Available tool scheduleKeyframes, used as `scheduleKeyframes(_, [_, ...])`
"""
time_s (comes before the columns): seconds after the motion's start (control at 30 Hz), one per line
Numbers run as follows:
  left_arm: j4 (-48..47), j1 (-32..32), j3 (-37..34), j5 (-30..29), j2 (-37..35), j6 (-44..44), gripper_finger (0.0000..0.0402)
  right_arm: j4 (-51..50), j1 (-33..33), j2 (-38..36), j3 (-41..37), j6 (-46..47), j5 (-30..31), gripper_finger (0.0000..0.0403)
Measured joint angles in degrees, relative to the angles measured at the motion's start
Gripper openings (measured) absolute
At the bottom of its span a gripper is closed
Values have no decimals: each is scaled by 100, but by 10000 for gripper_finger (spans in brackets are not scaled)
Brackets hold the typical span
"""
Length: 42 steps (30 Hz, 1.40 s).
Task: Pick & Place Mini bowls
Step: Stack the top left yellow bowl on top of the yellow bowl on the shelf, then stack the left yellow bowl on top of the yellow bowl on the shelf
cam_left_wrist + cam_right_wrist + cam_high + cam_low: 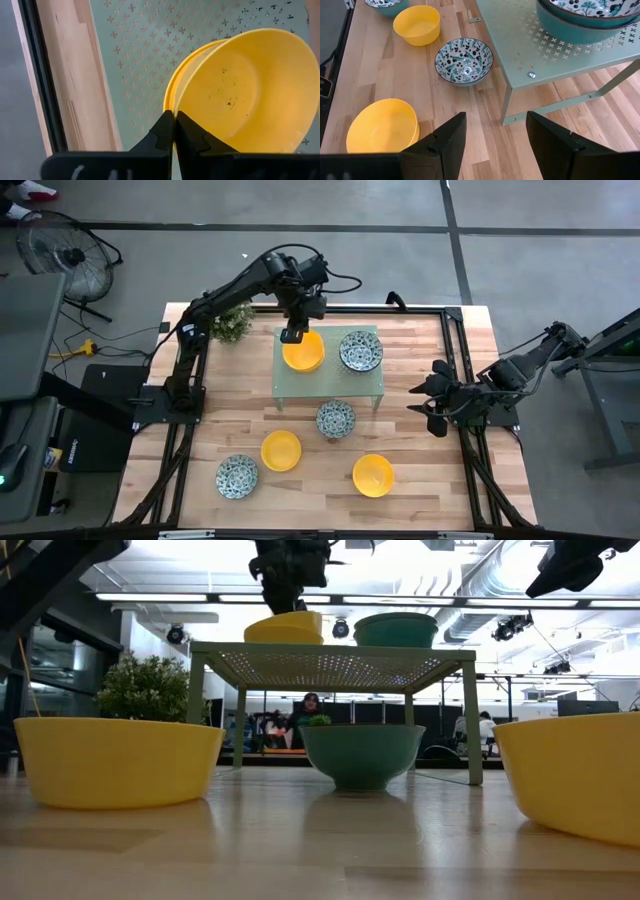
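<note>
On the pale green perforated stand (300, 385) sit a yellow mini bowl stack (303, 351) of two and a patterned bowl stack (360, 350). My left gripper (292, 335) is above the stand's far left part, shut on the upper yellow bowl (250, 90), which tilts in the lower yellow bowl (169, 92). On the table stand one patterned bowl (336, 418) next to the stand's near edge, a yellow bowl (281, 450), another patterned bowl (237, 476) and a second yellow bowl (372, 474). My right gripper (432, 405) waits open at the table's right side. My left gripper (174, 120) pinches the upper yellow bowl by its rim (176, 102), one finger inside the bowl and one outside. The fingers come from above, pointing down. The bowl is tilted, and its lower part still sits in the yellow bowl beneath it on the stand.
A small leafy plant (231, 323) stands at the table's far left corner, close to the left arm. A black frame (470, 380) runs along the table's edges. Bare wood lies between the stand (530, 45) and the near yellow bowl (382, 125). People sit far behind the table.
</note>
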Motion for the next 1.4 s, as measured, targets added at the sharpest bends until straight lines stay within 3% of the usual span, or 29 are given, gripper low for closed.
scheduleKeyframes(0.6, [-10,2,0,194,2,-15,4,-86,0,0,0,7,-35,195])
scheduleKeyframes(1.07, [-13,2,10,150,2,100,123,-93,2,-1,0,11,-125,195])
scheduleKeyframes(1.4, [-12,-5,162,-129,-186,226,126,-121,2,1,0,103,-216,195])
